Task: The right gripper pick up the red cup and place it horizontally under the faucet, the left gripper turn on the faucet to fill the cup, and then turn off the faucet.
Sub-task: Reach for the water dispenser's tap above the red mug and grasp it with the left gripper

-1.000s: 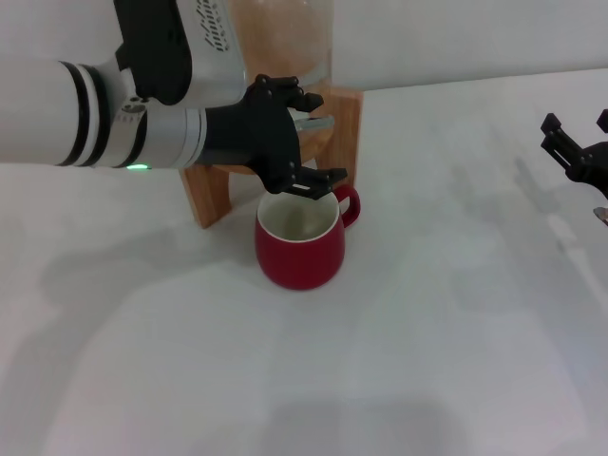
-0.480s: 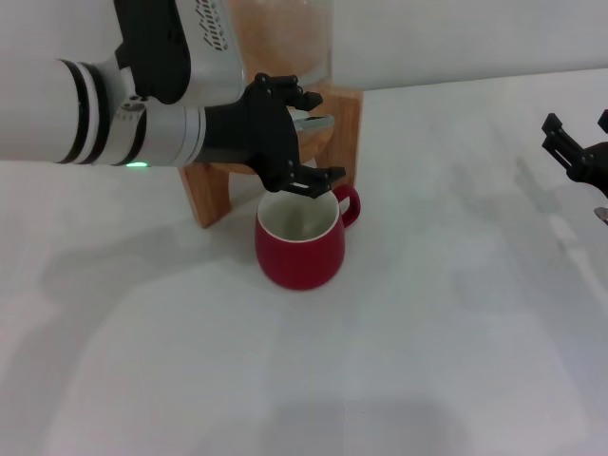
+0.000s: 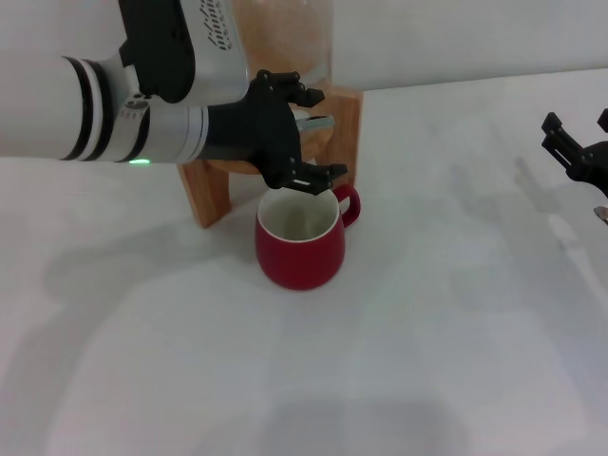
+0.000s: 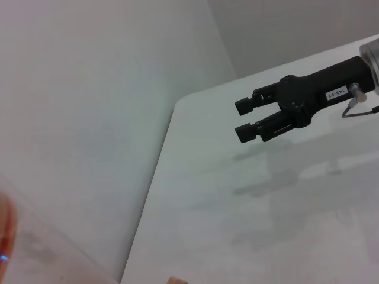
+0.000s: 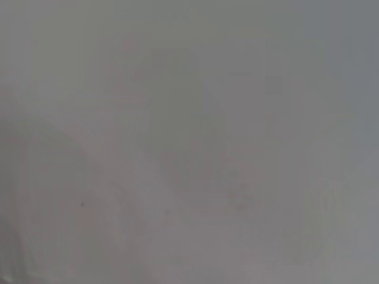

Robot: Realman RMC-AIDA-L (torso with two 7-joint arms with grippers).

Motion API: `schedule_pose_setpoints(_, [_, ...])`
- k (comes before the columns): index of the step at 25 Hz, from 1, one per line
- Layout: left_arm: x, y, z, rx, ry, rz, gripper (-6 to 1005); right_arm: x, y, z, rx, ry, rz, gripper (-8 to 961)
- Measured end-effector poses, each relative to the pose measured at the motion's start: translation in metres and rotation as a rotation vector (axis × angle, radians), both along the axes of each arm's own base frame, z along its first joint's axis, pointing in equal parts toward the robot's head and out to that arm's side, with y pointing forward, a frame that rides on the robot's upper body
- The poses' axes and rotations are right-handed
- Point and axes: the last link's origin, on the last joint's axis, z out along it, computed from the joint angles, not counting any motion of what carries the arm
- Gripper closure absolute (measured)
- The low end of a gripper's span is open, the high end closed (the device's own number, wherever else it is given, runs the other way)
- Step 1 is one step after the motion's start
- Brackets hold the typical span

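In the head view the red cup, a squat dark-red mug with a cream-white inside and a small loop handle turned toward the right, stood upright on the white desk just in front of the wooden stand. The left gripper reached in from the left above the cup's rim, its black fingers spread apart around the chrome faucet, whose flat lever showed between them; whether they touched it could not be told. A green light glowed on that arm's forearm, and dark lettering on its white housing was too small to read. The right gripper hung well apart at the desk's right edge, fingers parted and empty. The left wrist view showed what the head view did not: the right gripper side-on over the desk, fingers apart, bearing a small white label that could not be read. The right wrist view showed only featureless grey.
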Motion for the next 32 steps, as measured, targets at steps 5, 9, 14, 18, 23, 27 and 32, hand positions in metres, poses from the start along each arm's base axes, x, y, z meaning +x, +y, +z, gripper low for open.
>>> schedule_pose_setpoints(5, [-0.0004,-0.0001,-0.0020,-0.005,0.006,-0.001,118,-0.0004,0.0003,0.0000,0.000,0.000,0.002,108])
schedule_pose_setpoints(9, [-0.0007,-0.0002,-0.0030,-0.005,0.010,-0.007,118,-0.0003,0.0002,0.0001,0.001,0.001,0.001,108])
schedule_pose_setpoints(14, [-0.0008,0.0000,-0.0032,-0.004,0.010,-0.009,118,0.0002,-0.0001,0.0001,0.001,0.001,-0.001,108])
schedule_pose_setpoints(18, [-0.0023,-0.0004,-0.0046,-0.007,0.014,-0.009,118,0.0004,-0.0001,0.0003,0.002,0.001,-0.002,108])
schedule_pose_setpoints(23, [-0.0030,-0.0004,-0.0048,-0.007,0.016,-0.011,118,0.0004,-0.0001,0.0003,0.002,0.001,-0.002,108])
schedule_pose_setpoints(27, [-0.0030,-0.0008,-0.0053,-0.010,0.018,-0.013,118,0.0008,-0.0004,0.0002,0.001,0.001,-0.003,108])
schedule_pose_setpoints(32, [-0.0031,-0.0023,-0.0064,-0.018,0.023,-0.016,118,0.0007,-0.0003,0.0002,0.001,0.001,-0.003,108])
